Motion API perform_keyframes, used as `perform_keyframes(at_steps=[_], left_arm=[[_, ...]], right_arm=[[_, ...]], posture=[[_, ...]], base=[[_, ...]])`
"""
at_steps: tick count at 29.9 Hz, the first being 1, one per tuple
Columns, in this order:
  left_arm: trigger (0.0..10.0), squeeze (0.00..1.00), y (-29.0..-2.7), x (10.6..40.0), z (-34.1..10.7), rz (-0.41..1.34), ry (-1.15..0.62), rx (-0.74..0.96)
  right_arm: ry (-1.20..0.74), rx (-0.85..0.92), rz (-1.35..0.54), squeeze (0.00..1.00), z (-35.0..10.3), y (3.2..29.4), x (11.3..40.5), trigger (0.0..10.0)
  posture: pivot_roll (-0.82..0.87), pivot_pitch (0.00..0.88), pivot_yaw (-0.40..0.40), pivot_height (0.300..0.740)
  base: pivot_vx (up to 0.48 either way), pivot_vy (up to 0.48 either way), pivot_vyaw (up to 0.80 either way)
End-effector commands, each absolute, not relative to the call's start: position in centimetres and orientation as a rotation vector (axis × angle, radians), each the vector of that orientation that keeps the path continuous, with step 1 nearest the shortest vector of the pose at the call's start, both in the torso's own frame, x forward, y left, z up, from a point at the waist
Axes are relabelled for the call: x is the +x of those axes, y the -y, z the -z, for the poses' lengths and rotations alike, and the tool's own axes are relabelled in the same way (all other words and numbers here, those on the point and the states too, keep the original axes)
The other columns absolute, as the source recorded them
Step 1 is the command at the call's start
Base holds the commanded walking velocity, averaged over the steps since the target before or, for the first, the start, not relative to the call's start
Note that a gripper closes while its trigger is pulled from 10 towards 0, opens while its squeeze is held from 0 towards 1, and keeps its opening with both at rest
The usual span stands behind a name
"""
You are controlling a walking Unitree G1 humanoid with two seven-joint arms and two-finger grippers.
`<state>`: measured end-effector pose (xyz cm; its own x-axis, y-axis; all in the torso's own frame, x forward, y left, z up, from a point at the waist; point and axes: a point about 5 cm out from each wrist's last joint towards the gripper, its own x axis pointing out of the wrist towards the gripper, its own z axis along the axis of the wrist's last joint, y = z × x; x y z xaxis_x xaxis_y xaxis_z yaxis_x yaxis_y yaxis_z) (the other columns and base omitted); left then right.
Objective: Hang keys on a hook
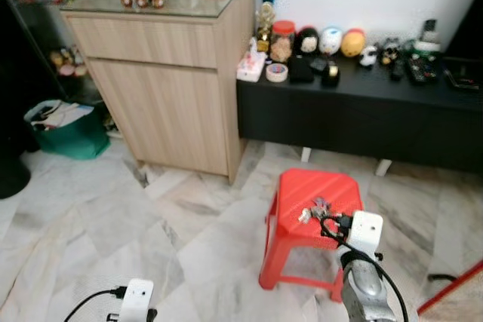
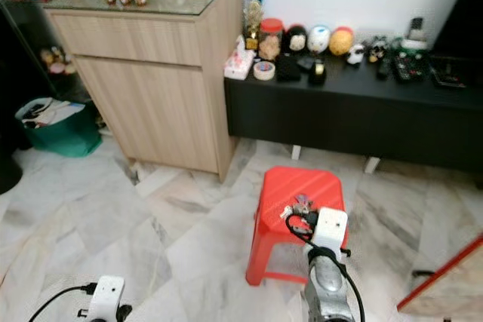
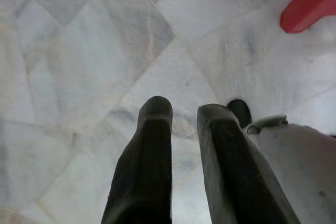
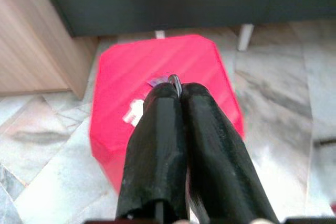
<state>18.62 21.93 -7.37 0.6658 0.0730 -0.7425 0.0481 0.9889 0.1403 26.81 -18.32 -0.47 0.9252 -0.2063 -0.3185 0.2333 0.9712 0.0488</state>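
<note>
A bunch of keys (image 1: 317,209) with a white tag (image 4: 135,111) lies on top of a red plastic stool (image 1: 302,186) on the marble floor. My right gripper (image 4: 174,88) reaches down over the stool's top. Its fingers are pressed together, and the dark key ring (image 4: 174,81) pokes out at their tips. The keys rest on the stool. My left gripper (image 3: 184,111) hangs low over bare floor to the left of the stool, its fingers a little apart with nothing between them.
A tall wooden cabinet (image 1: 173,73) stands behind and to the left of the stool. A low black bench (image 1: 362,118) along the wall carries jars, toy figures and remotes. A green bag (image 1: 64,130) sits far left. A red edge (image 1: 453,292) shows at lower right.
</note>
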Motion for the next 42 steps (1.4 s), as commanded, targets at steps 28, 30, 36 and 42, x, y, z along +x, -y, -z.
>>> perform_keyframes(at_steps=[28, 30, 36, 42], left_arm=[[10.0, 0.00, -22.40, 18.87, 7.15, -0.033, -0.836, 0.166], [10.0, 0.00, -22.47, 18.82, 7.15, -0.040, -0.835, 0.157], [10.0, 0.00, -22.30, 18.85, 7.13, -0.035, -0.824, 0.163], [10.0, 0.00, -22.12, 18.92, 7.12, -0.029, -0.819, 0.165]], right_arm=[[-0.328, 0.114, 0.253, 0.00, 0.44, 18.36, 26.96, 10.0], [-0.322, 0.114, 0.264, 0.00, 0.37, 18.42, 26.98, 10.0], [-0.314, 0.111, 0.266, 0.00, 0.16, 18.47, 27.21, 10.0], [-0.308, 0.101, 0.272, 0.00, 0.06, 18.50, 27.27, 10.0]], posture=[[-0.07, 0.000, 0.031, 0.740], [-0.07, 0.000, 0.033, 0.740], [-0.07, 0.000, 0.034, 0.740], [-0.07, 0.000, 0.036, 0.740]], base=[[0.000, 0.000, -0.47], [0.000, 0.000, -0.80], [0.000, -0.359, -0.80], [0.000, -0.324, -0.80]])
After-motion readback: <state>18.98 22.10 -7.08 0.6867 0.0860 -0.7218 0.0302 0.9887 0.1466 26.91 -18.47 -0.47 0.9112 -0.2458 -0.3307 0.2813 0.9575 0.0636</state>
